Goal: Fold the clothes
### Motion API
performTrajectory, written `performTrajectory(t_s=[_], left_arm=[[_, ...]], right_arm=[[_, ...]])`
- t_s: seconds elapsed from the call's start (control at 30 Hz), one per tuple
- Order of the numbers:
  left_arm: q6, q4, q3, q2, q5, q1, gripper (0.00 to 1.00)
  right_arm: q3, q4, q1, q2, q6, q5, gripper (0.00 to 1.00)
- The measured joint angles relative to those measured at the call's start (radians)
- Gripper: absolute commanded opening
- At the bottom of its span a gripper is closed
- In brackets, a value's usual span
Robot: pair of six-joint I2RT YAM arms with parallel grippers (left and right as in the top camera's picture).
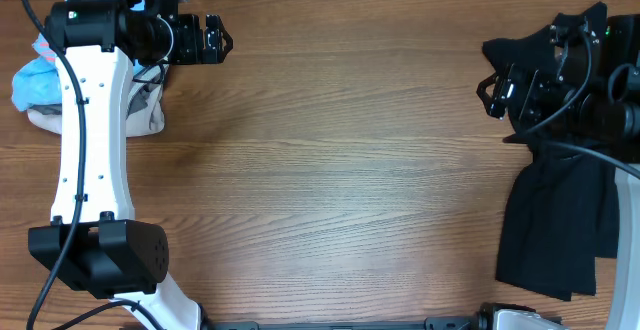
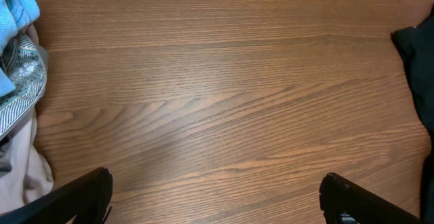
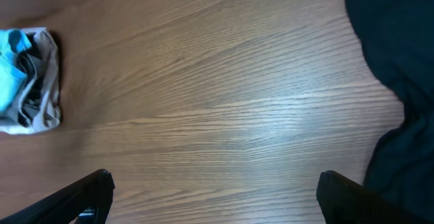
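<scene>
The left gripper (image 1: 215, 40) and the right gripper (image 1: 490, 88) both hang spread wide and empty above the counter (image 1: 330, 170), seemingly poised to choose a garment, with the clothes (image 1: 40, 85) bunched blue, grey and cream at the far left and a black shirt (image 1: 555, 220) draped at the right.

The overhead view looks straight down on the whole bench (image 1: 330, 170). The wrist views look down past the left hand (image 2: 215, 183) and right hand (image 3: 215, 180), nearer the wood. Both share the bench's middle, clothes pile (image 2: 17, 81) at left, black shirt (image 3: 400, 47) at right.
</scene>
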Motion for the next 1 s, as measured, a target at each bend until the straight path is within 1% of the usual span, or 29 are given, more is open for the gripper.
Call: performTrajectory(t_s=[0.2,0.3,0.4,0.5,0.57,0.6,0.63,0.7,0.73,0.77,0.8,0.83,0.93,1.0], left_arm=[[0.000,0.000,0.000,0.000,0.000,0.000,1.00],[0.000,0.000,0.000,0.000,0.000,0.000,1.00],[0.000,0.000,0.000,0.000,0.002,0.000,1.00],[0.000,0.000,0.000,0.000,0.003,0.000,1.00],[0.000,0.001,0.000,0.000,0.003,0.000,1.00],[0.000,-0.001,0.000,0.000,0.004,0.000,1.00],[0.000,0.000,0.000,0.000,0.003,0.000,1.00],[0.000,0.000,0.000,0.000,0.004,0.000,1.00],[0.000,-0.001,0.000,0.000,0.004,0.000,1.00],[0.000,0.000,0.000,0.000,0.004,0.000,1.00],[0.000,-0.001,0.000,0.000,0.003,0.000,1.00],[0.000,0.000,0.000,0.000,0.005,0.000,1.00],[0.000,-0.001,0.000,0.000,0.006,0.000,1.00],[0.000,-0.001,0.000,0.002,0.006,0.000,1.00]], right_arm=[[0.000,-0.004,0.000,0.000,0.022,0.003,1.00],[0.000,0.018,0.000,0.000,-0.001,0.021,1.00],[-0.027,0.141,0.011,-0.015,-0.059,0.033,1.00],[-0.116,0.249,0.062,-0.087,-0.096,0.046,1.00],[-0.211,0.345,0.117,-0.182,-0.113,0.049,1.00],[-0.290,0.428,0.146,-0.255,-0.118,0.049,1.00],[-0.327,0.450,0.159,-0.295,-0.121,0.048,1.00],[-0.464,0.573,0.186,-0.426,-0.128,0.046,1.00],[-0.575,0.665,0.191,-0.526,-0.131,0.046,1.00],[-0.632,0.690,0.194,-0.574,-0.131,0.048,1.00],[-0.725,0.765,0.194,-0.645,-0.130,0.047,1.00],[-0.819,0.793,0.194,-0.714,-0.131,0.048,1.00],[-1.003,0.874,0.194,-0.843,-0.130,0.049,1.00],[-1.154,0.904,0.194,-0.960,-0.129,0.048,1.00]])
